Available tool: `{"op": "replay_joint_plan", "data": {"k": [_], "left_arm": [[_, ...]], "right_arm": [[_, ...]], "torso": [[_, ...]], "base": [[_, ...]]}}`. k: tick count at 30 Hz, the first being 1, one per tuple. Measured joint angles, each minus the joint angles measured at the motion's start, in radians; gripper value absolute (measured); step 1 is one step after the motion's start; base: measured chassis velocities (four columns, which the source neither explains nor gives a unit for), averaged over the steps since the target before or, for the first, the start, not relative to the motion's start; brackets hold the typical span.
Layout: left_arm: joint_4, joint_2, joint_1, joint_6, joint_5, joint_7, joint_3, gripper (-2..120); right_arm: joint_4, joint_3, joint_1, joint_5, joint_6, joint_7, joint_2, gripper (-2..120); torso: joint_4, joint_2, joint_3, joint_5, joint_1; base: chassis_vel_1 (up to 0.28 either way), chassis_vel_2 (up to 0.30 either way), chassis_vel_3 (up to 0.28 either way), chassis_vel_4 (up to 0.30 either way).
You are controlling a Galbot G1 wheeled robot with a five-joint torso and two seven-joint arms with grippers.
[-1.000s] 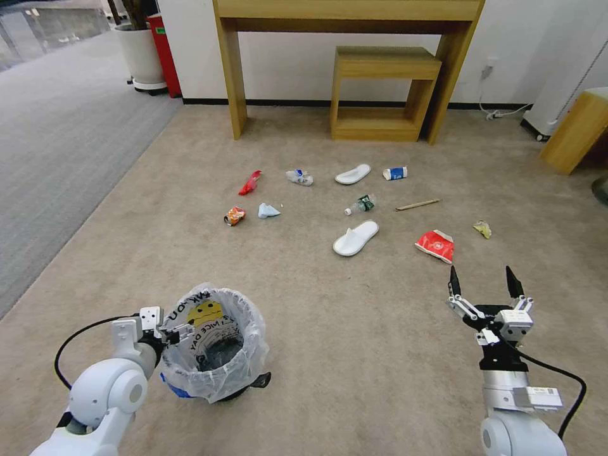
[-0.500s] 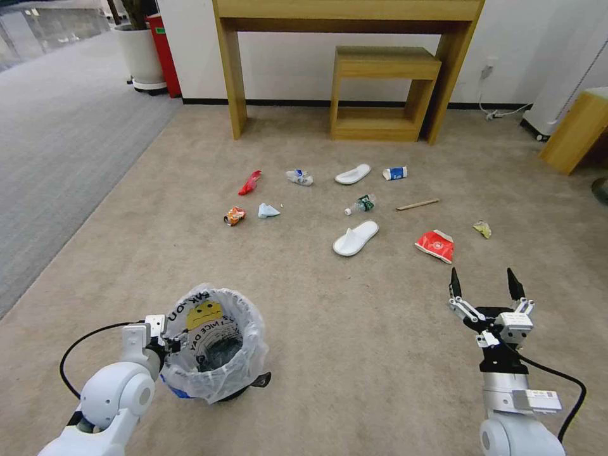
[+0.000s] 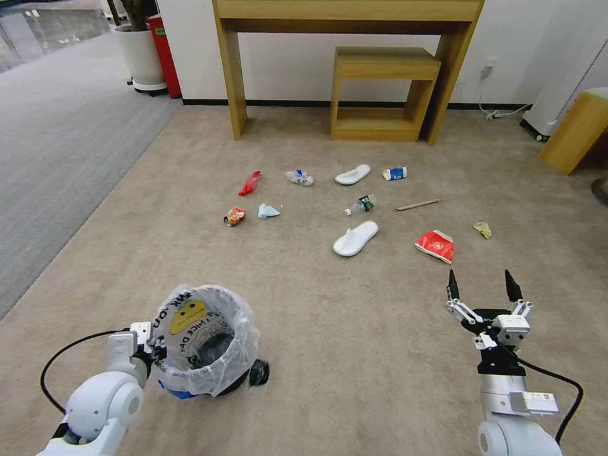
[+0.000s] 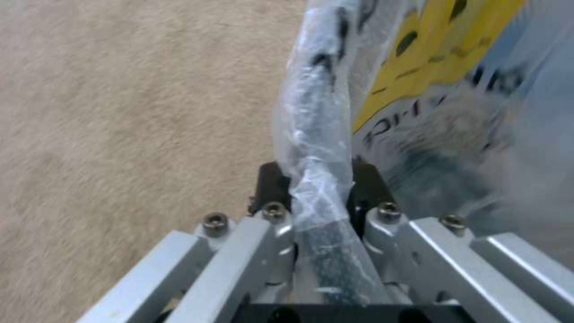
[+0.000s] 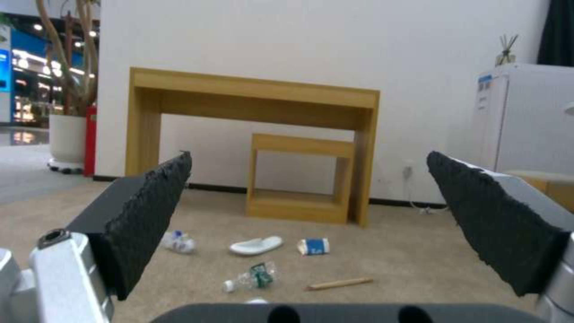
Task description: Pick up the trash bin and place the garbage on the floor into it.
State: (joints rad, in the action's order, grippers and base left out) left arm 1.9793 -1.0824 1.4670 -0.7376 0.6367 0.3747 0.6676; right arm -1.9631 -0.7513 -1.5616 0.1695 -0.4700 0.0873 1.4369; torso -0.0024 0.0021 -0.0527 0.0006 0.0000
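Note:
The trash bin [image 3: 204, 345], dark with a clear smiley-printed bag, is at the near left on the carpet and leans slightly. My left gripper [image 3: 154, 345] is shut on its left rim; the left wrist view shows both fingers clamping the bag-wrapped rim [image 4: 317, 134]. The garbage lies ahead: a red wrapper [image 3: 249, 182], an orange crushed can, two crushed bottles [image 3: 360, 204], two white slippers [image 3: 355, 238], a paper cup [image 3: 394, 173], a wooden stick [image 3: 417, 204], a red-white carton [image 3: 436, 245] and a yellow crumple [image 3: 482, 228]. My right gripper [image 3: 479, 285] hovers open at the near right, short of the carton.
A wooden desk [image 3: 348, 12] with a small wooden stool [image 3: 383, 95] under it stands against the far wall. A white planter [image 3: 139, 57] is at the far left. A wooden box [image 3: 573, 133] and wall cables [image 3: 500, 114] are at the right. Grey carpet borders the left.
The left arm has drawn back toward me and to the left, and the trash bin in its grip has shifted with it and tipped slightly. The right gripper has barely moved.

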Motion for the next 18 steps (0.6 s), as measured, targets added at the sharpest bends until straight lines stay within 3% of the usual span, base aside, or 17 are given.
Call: {"op": "replay_joint_plan", "data": {"k": [5, 10, 18], "left_arm": [[0.080, -0.025, 0.012, -0.001, 0.137, 0.071, 0.070, 0], [0.161, -0.066, 0.018, -0.001, 0.240, 0.126, 0.118, 0], [0.285, -0.199, 0.030, 0.000, 0.458, 0.297, 0.190, 0]], "right_arm": [[-0.005, 0.004, 0.000, 0.003, 0.006, 0.012, -0.005, 100], [-0.011, 0.000, -0.002, 0.008, 0.007, 0.031, -0.014, 100], [-0.011, -0.013, -0.016, 0.020, -0.001, 0.039, -0.017, 100]], "torso": [[-0.0001, 0.000, 0.000, 0.0000, 0.000], [0.0001, 0.000, 0.000, 0.0003, 0.000], [0.0000, 0.000, 0.000, 0.0002, 0.000]], "base": [[0.000, 0.000, 0.000, 0.000], [0.000, 0.000, 0.000, 0.000], [0.000, 0.000, 0.000, 0.000]]}}
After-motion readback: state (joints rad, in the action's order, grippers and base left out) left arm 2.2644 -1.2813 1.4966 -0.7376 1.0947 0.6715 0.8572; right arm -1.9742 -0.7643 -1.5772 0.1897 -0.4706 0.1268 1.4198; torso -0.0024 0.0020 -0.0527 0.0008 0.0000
